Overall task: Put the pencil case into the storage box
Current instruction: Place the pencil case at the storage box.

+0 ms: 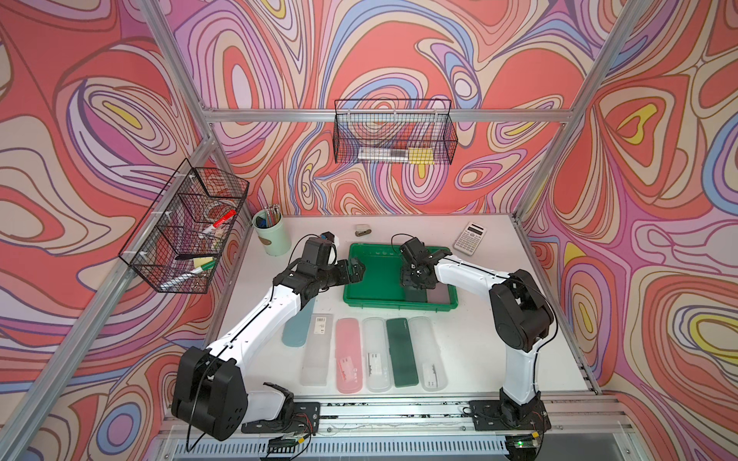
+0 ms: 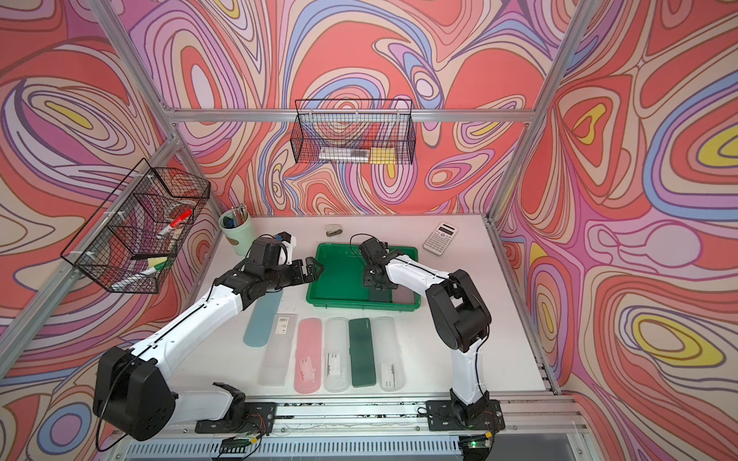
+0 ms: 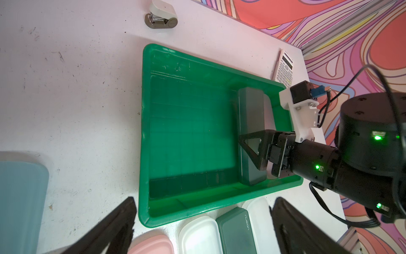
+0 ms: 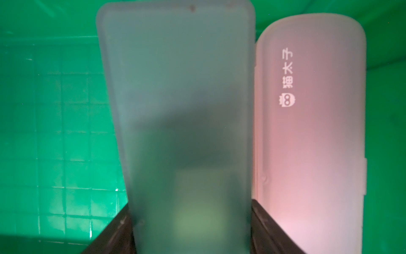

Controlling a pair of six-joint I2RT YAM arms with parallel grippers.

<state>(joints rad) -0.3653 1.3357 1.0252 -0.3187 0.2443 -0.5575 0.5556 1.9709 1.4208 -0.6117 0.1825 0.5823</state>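
One frosted dark green pencil case (image 4: 175, 99), slim, round-cornered, in right gripper (image 4: 191, 228)

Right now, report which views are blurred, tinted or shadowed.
Right wrist view: green cast off the storage box, the pencil case soft and hazy close to the lens. Left wrist view: the left end effector dark and blurred at the edge. Both top views: even light, sharp.

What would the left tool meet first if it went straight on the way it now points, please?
Probably the green tray: the open left tool aims down into it, toward its bare floor; depth is unclear.
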